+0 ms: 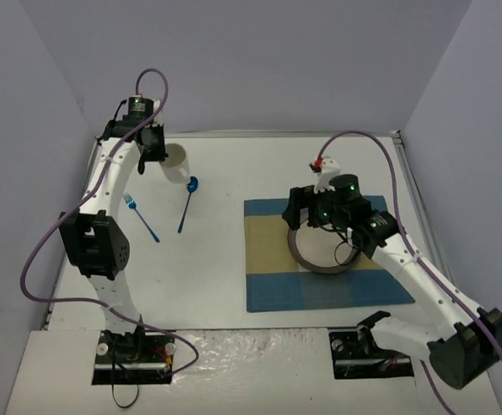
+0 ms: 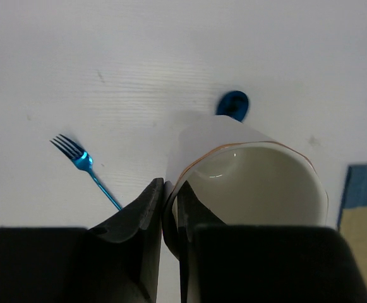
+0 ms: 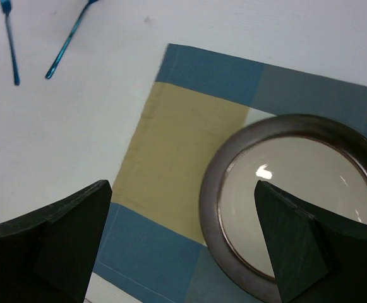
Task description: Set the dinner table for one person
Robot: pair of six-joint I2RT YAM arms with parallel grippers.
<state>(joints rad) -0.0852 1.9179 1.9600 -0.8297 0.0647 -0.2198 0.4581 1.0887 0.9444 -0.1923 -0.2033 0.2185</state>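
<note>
A white cup with a thin orange line under its rim hangs tilted at the back left of the dinner table. My left gripper is shut on the wall of the cup, one finger inside and one outside. A blue fork and a blue spoon lie on the white top below it. My right gripper stands open above the left rim of a dark-rimmed plate, holding nothing. The plate rests on a blue-and-tan checked placemat.
Grey walls close in the table at the left, back and right. In the left wrist view the fork lies left of the cup, the spoon bowl peeks out behind it, and the placemat corner shows at the right edge.
</note>
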